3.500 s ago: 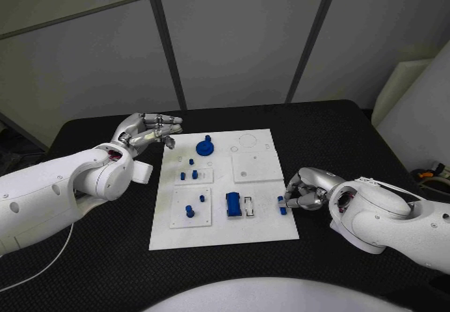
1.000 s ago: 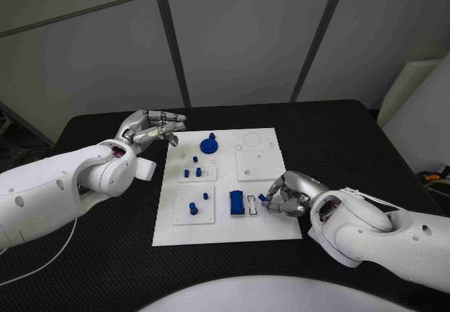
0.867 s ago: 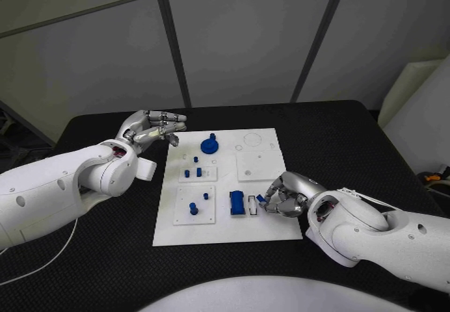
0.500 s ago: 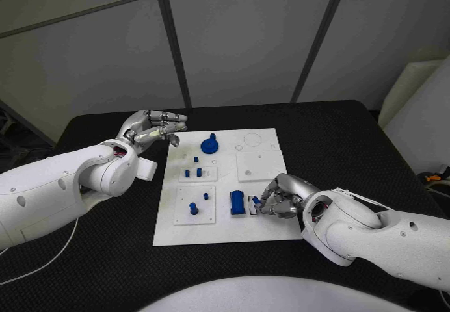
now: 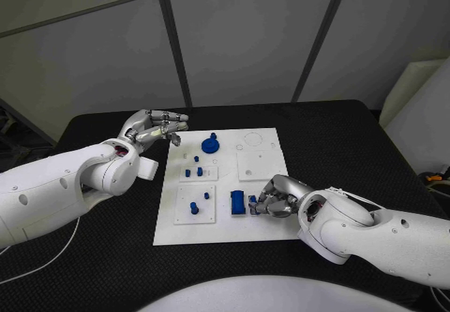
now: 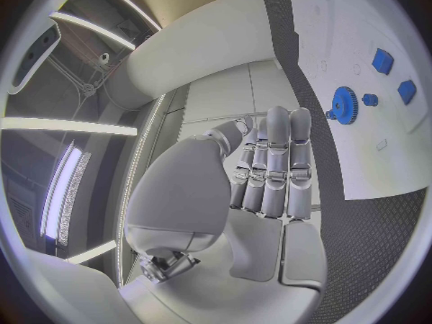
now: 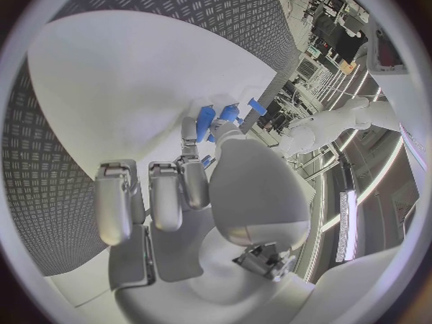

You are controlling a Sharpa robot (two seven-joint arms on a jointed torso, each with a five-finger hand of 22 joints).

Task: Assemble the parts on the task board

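Head view first: the right hand (image 5: 274,198) sits low over the near right part of the white task board (image 5: 225,234), its fingers curled in and pinching a small blue part (image 5: 253,202) just beside the larger blue block (image 5: 237,203). Three and a half seconds back that hand was out at the board's right edge, holding the piece there; since then the arm has slid inward across the board, bit by bit, and the part has come with it, so it now stands right next to the block by the little white slot. In the right wrist view the fingers (image 7: 191,173) close around that blue piece against the white plate.

Over on the far left corner the left hand (image 5: 153,128) hangs above the black table (image 5: 103,260), fingers curled together with nothing in them, just as before. From its wrist camera the fingers (image 6: 274,158) lie side by side.

Nothing else on the board has shifted: the blue gear (image 5: 210,145) sits at the far end, the small pegs (image 5: 193,173) in the middle-left plate, and the pegs (image 5: 194,208) in the near-left plate.
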